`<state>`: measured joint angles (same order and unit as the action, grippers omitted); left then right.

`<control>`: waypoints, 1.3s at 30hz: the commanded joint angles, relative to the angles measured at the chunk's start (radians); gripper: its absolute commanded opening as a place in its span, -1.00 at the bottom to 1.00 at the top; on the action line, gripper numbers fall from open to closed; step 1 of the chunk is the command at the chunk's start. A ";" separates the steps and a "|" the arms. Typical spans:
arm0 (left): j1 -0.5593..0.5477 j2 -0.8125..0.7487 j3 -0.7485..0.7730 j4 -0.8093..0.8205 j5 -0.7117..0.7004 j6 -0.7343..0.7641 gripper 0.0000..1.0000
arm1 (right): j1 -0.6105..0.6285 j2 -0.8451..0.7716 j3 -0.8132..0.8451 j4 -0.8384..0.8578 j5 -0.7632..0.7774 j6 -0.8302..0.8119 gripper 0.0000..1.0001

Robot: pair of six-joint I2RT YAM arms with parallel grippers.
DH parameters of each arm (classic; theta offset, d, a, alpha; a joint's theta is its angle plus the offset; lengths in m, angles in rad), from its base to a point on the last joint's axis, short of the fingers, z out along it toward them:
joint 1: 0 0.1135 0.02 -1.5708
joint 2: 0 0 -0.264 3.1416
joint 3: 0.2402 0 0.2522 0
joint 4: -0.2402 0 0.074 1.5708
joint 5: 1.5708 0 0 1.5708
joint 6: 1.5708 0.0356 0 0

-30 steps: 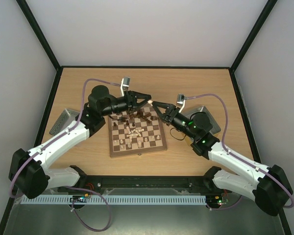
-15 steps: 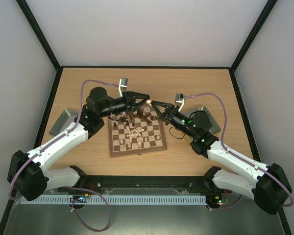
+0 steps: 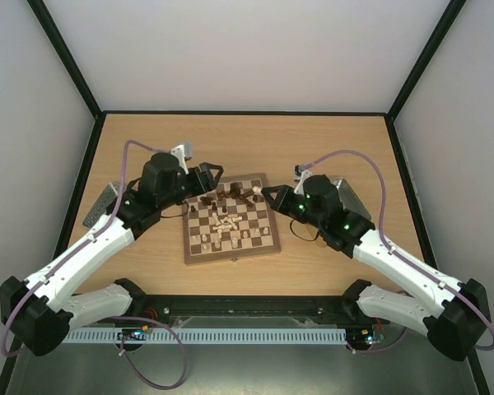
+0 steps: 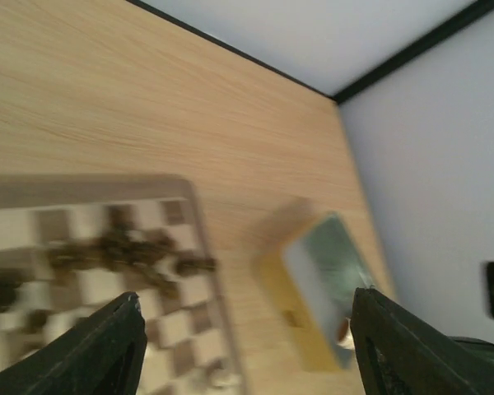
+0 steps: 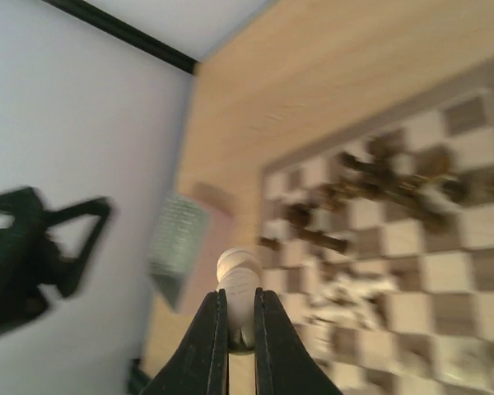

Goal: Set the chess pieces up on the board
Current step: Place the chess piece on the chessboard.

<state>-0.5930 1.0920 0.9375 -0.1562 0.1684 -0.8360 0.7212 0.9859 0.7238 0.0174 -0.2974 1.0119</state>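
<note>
Carrying a piece over a crowded board is where this could slip. On the wooden surface the board lies in the middle. One grey tray sits to its left and another to its right, partly under the right arm.

The left arm hangs by the board's far-left corner, its jaws spread with nothing between them. The right jaws, just off the far-right corner, are pinching a cream pawn low on its body, its round head poking out past the tips.

Dark pieces crowd the far rows, some seemingly toppled. Several cream pieces lie on their sides mid-board, with a few upright nearer. Both wrist views are blurred, so exact squares cannot be read.

The main hazard is probably the pawn's pose. With the head leading, a straight descent would land it head first and it would fall over. A small, smooth pawn may also pivot or squirt out of so narrow a pinch. Reaching a near row means passing low over the loose cream pieces, and a stray finger could scatter them or knock the dark cluster.
</note>
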 commanded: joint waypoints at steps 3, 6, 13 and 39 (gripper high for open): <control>0.018 -0.066 0.034 -0.239 -0.335 0.280 0.46 | 0.009 0.105 0.124 -0.538 0.093 -0.259 -0.97; 0.023 -0.081 0.029 -0.260 -0.399 0.333 0.47 | 0.051 0.186 0.197 -0.666 0.120 -0.307 -0.97; 0.030 -0.111 -0.008 -0.245 -0.449 0.393 0.53 | 0.185 0.402 0.364 -0.855 0.179 -0.358 -0.97; 0.058 -0.156 -0.047 -0.249 -0.383 0.408 0.60 | 0.222 0.690 0.511 -0.943 0.173 -0.435 -0.95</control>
<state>-0.5457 0.9466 0.9016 -0.3981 -0.2276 -0.4408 0.9363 1.6585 1.2049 -0.8864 -0.1482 0.5941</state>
